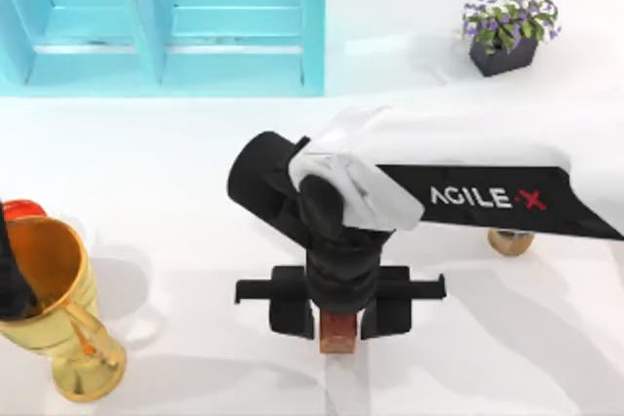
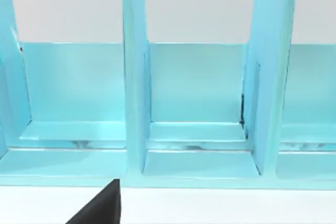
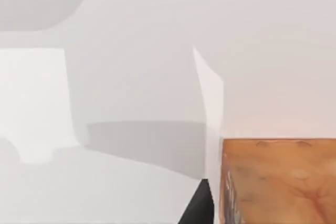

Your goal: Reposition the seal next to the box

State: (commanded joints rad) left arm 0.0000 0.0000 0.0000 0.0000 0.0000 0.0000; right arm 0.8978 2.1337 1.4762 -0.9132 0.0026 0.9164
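2 black fingers of the right gripper (image 1: 338, 307) stand open around the seal (image 1: 337, 331) near the table's (image 1: 507, 338) front edge, bare white surface open on both sides. Left gripper (image 1: 12, 275) sits at the left edge by a gold cup (image 1: 54, 304), finger state unclear; its wrist view faces the turquoise box (image 2: 199, 103).
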